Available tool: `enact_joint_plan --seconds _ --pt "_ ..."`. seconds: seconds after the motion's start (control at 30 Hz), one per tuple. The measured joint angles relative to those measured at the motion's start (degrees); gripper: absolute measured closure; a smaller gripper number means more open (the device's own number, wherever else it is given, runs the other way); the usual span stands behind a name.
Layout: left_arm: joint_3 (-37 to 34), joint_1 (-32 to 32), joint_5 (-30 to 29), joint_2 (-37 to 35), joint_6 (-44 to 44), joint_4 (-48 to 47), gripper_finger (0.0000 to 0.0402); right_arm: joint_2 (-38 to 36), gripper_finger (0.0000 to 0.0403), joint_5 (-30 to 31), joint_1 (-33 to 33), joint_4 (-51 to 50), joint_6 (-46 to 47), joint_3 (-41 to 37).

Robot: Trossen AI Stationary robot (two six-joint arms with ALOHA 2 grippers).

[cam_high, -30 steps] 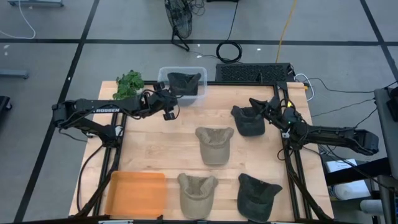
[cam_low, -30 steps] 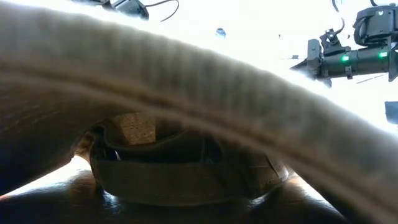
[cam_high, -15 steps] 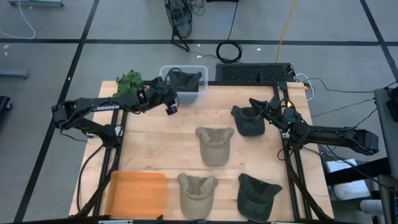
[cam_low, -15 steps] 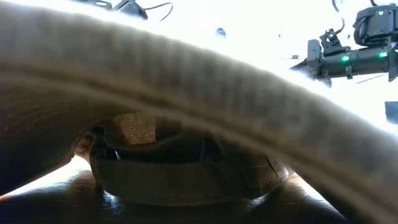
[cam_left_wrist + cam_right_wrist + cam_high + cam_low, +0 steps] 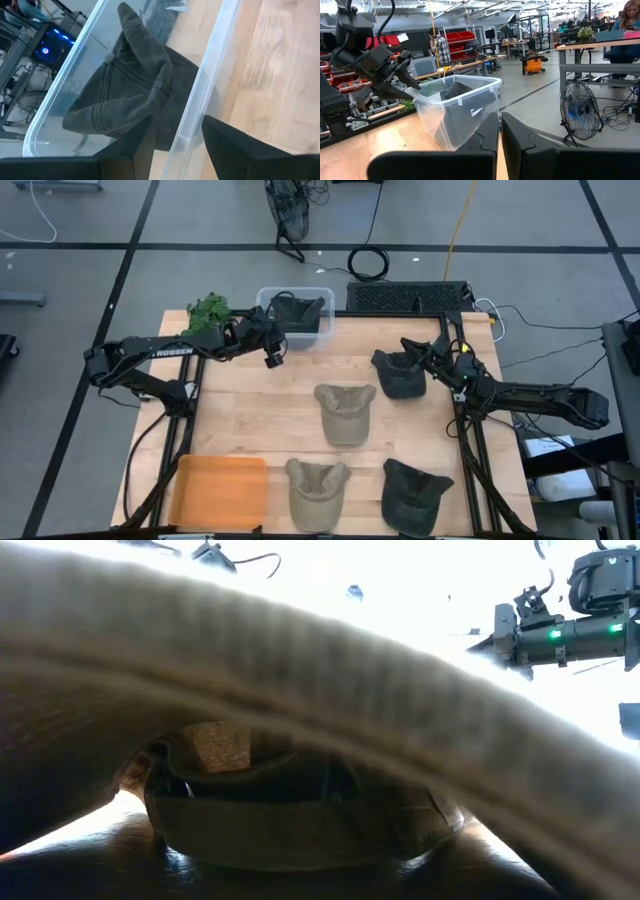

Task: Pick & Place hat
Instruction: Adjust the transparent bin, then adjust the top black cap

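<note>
Left tool (image 5: 277, 347) hovers at the near rim of the clear plastic bin (image 5: 318, 330) at the far side of the counter (image 5: 260, 420), its fingers (image 5: 225, 145) parted and holding nothing. From its wrist view the rim of the bin (image 5: 200, 95) runs between the two fingers, and a dark grey hat (image 5: 135, 95) lies crumpled inside the bin, free of any grip. From above, that same hat (image 5: 295, 310) shows as a dark heap in the bin.

Right tool (image 5: 410, 346) waits over toward the right edge of the counter, fingers (image 5: 520, 140) pressed together and empty, just beside another dark hat (image 5: 398, 373) that lies on the wood.

Three more hats sit on the counter: a tan hat (image 5: 344, 412) near the middle, a second tan one (image 5: 317, 490) at the near edge, and a dark one (image 5: 415, 492) to the right of it. An orange tray (image 5: 220, 490) lies at the near left corner. A bunch of green leaves (image 5: 208, 313) sits at the far left corner, just beside the bin.

The low view is almost filled by the brim of the near tan hat (image 5: 300, 710), with the middle tan hat (image 5: 290, 810) visible under it.
</note>
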Motion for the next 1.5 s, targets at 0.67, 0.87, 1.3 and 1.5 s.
enact_joint_plan --seconds 0.67,0.87,1.3,1.5 --pt "0.02 -3.45 3.17 -4.9 -6.53 1.91 0.0226 -0.02 0.0403 0.06 0.0 -0.02 -0.24 0.0" --pt "0.04 -4.16 5.94 -10.07 -10.2 4.63 0.0226 -0.02 0.0403 0.06 0.0 -0.02 -0.24 0.01" --pt "0.07 -9.31 15.82 -14.24 -9.73 12.44 0.0227 0.0 0.0403 -0.08 0.0 -0.09 -0.24 0.02" --pt "0.04 -9.57 15.82 -15.27 -9.14 13.92 0.0227 0.0 0.0403 -4.59 0.01 -1.54 -0.66 0.01"
